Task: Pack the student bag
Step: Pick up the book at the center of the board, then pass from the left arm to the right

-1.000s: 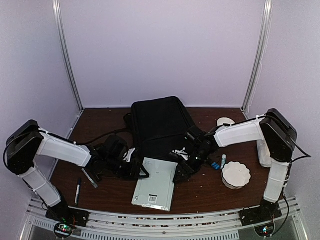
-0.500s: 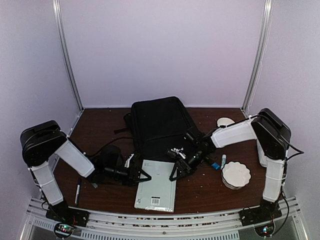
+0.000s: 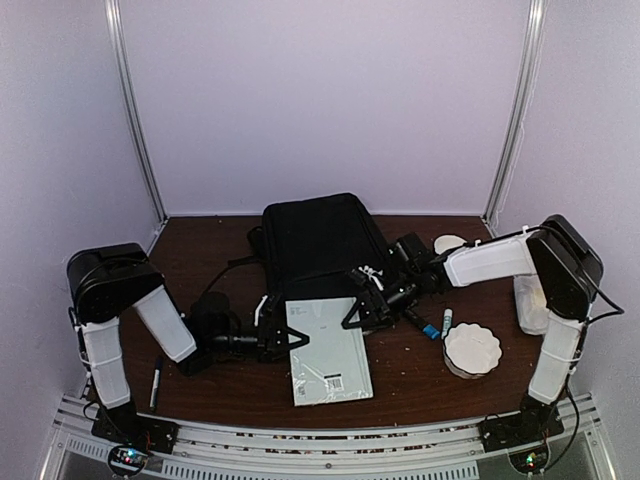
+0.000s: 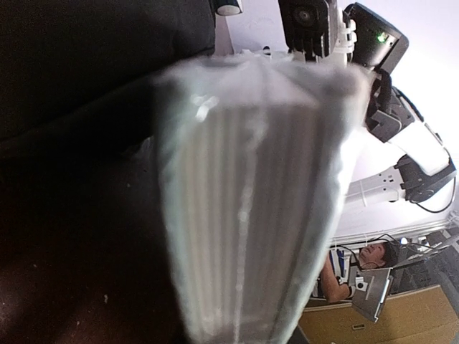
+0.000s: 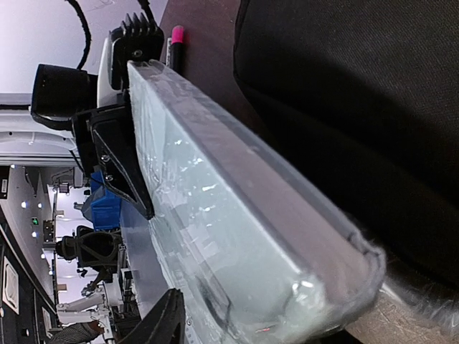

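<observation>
The student bag [image 3: 320, 245], a large black backpack, lies flat at the back centre of the table. A flat grey-green book wrapped in clear plastic [image 3: 328, 350] lies just in front of it, its far end at the bag's near edge. My left gripper [image 3: 276, 328] is shut on the book's left edge. My right gripper [image 3: 354, 312] is part open at its far right corner. The left wrist view is filled by the book's edge [image 4: 251, 215], with the bag [image 4: 93, 64] beside it. The right wrist view shows the book [image 5: 237, 215] against the bag [image 5: 358, 107].
A black marker [image 3: 157, 380] lies at the near left. At the right are a blue-capped marker [image 3: 446, 322], a white scalloped dish [image 3: 472, 347], a small white lid [image 3: 450, 243] and a white container [image 3: 528, 300]. A pink-capped marker [image 5: 174, 39] shows in the right wrist view.
Both grippers have carried the book right and toward the bag, turning it so its far end now meets the bag. The left arm has folded in closer to its base.
</observation>
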`<state>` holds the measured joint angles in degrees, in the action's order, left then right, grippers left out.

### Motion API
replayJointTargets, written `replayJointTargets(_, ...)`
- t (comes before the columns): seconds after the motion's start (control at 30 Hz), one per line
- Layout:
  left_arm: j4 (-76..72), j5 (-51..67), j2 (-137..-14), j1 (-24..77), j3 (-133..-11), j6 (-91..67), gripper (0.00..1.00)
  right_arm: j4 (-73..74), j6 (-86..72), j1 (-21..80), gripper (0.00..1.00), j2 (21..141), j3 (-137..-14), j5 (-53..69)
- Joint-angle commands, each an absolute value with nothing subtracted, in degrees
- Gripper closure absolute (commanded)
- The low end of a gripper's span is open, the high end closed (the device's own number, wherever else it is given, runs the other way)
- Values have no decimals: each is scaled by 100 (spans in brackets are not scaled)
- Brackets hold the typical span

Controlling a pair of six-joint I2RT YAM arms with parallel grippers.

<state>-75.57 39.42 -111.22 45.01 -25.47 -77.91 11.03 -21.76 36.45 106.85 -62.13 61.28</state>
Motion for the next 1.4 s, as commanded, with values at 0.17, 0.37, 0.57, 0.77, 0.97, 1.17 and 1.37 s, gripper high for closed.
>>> replayJointTargets(0.17, -8722, 3785, -10828, 4493, -2620, -8287, 100, 1457, -1473, 3417, 37, 10114, -6407, 6561)
replayJointTargets(0.37, -7141, 3971, -9866, 4494, -3091, -7452, 100, 2936, -281, 2831, 26, 9727, -7114, 6332)
replayJointTargets(0.57, -2984, 4235, -8753, 4500, -4446, -4906, 100, 4599, 1671, 2638, 18, 9331, -8330, 5739)
replayJointTargets(0.77, 926, 3943, -8344, 4504, -5981, -2302, 100, 5535, 3076, 2694, 16, 9214, -9247, 5643)
replayJointTargets(0.97, 2843, 3905, -8397, 4751, -6966, -861, 100, 6718, 4247, 2964, 17, 9623, -9722, 6142)
replayJointTargets(1.17, 3291, 3900, -8396, 4931, -7350, -544, 100, 6188, 3848, 3607, 18, 9616, -9431, 5708)
replayJointTargets(1.37, 3292, 3912, -8331, 4992, -7413, -491, 100, 5811, 3532, 4150, 19, 9786, -9275, 5727)
